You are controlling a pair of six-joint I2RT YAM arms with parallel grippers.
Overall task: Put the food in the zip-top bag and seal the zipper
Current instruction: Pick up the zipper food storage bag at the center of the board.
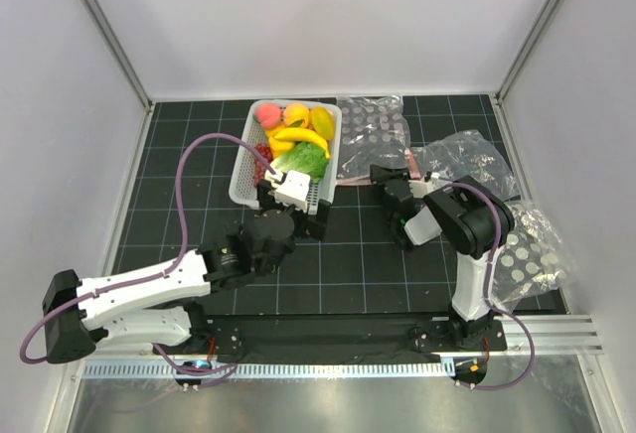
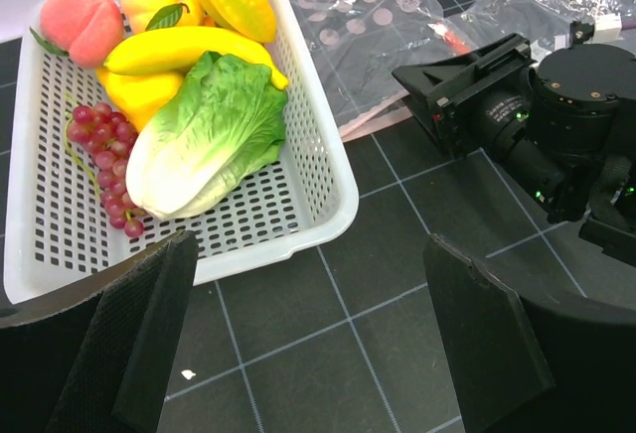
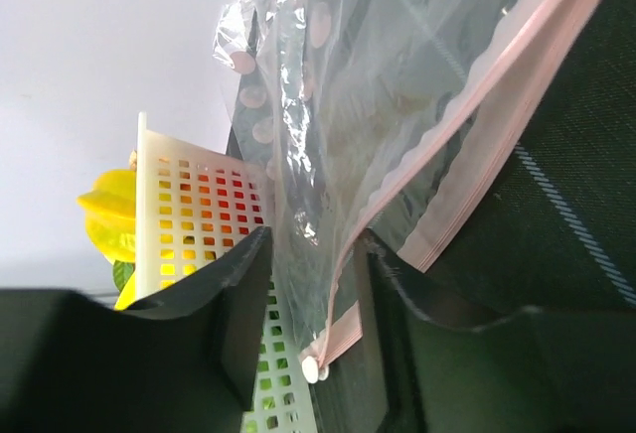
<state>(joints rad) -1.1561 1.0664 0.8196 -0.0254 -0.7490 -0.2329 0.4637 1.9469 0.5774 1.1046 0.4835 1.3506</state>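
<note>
Holds left pincer (image 2: 308,289) spread at 6 o'clock of the basket (image 2: 336,200). Straddles zipper (image 3: 477,145) of dotted bag (image 3: 397,66) with right pincer (image 3: 315,246); cannot tell whether pinching.

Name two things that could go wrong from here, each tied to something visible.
The right gripper straddles only the zipper edge of the zip-top bag; closing may pinch both layers shut, or the film may slip.
The cabbage lies against the banana and grapes; the open left gripper may knock them when grabbing it.

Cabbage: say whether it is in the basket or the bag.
In the basket: the cabbage lies on its floor beside the grapes.
</note>
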